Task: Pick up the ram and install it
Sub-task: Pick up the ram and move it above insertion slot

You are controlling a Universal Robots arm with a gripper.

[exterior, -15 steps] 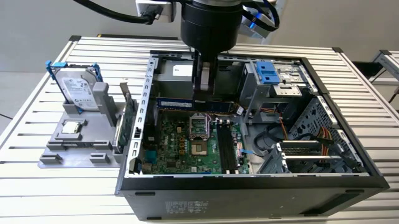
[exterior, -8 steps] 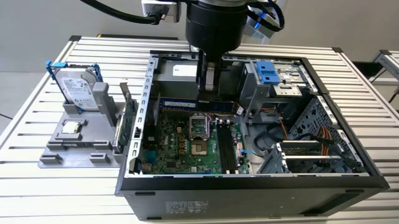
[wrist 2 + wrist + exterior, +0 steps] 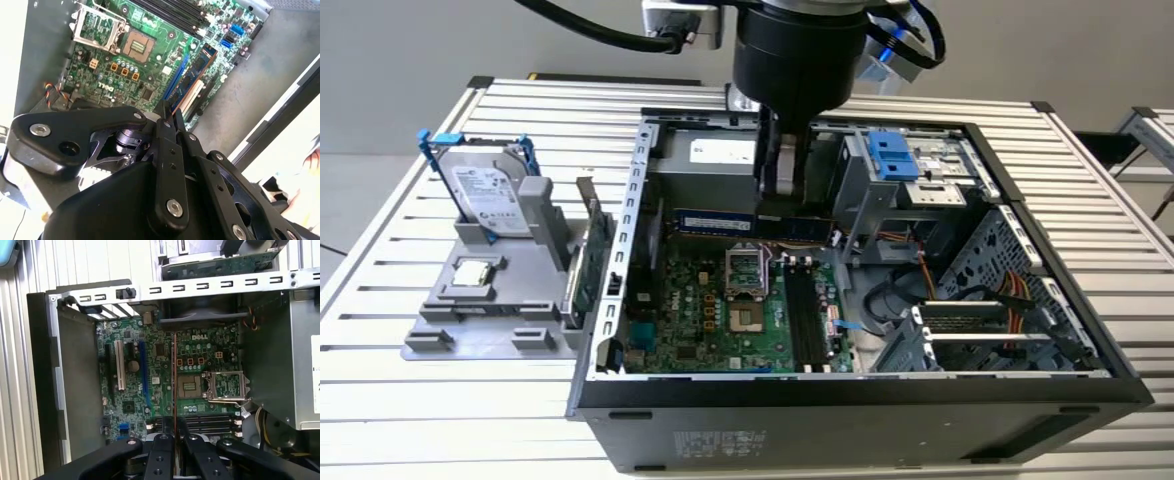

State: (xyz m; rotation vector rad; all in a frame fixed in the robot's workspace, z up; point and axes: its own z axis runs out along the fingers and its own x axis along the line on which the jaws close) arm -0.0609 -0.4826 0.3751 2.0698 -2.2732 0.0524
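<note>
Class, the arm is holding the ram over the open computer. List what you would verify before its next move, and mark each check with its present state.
1. Grip on the ram: ok; the gripper is shut on it.
2. Ram parallel to the memory slots: not ok; in the exterior view and the first wrist view it lies crosswise to them.
3. Ram over the slots: not ok; it hangs nearer the processor socket.
4. Slots empty: ok, as far as the exterior view shows.
5. Slot latches open: cannot tell.
6. Case open on top: ok.
</note>
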